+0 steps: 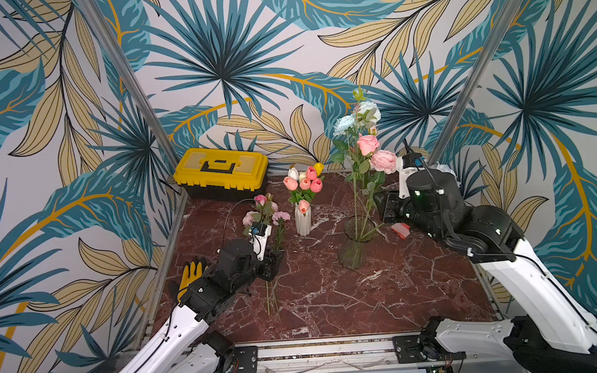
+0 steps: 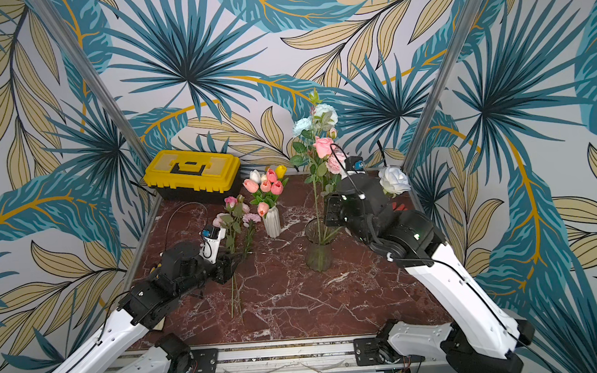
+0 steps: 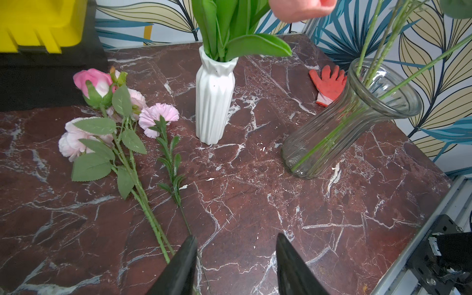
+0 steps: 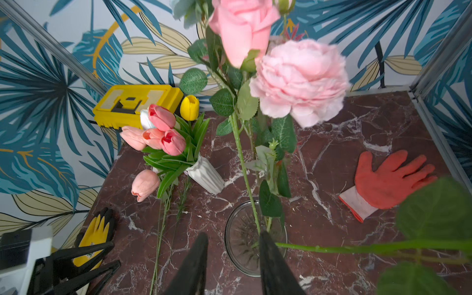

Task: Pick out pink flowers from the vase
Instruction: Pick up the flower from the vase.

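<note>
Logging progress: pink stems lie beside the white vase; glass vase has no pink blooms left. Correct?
No: the glass vase holds a pink rose and a pink peony, seen in the right wrist view. Pink stems do lie beside the white vase.

2 white arms (image 1: pixel 178 329) with black joints (image 1: pixel 498 228)
</note>
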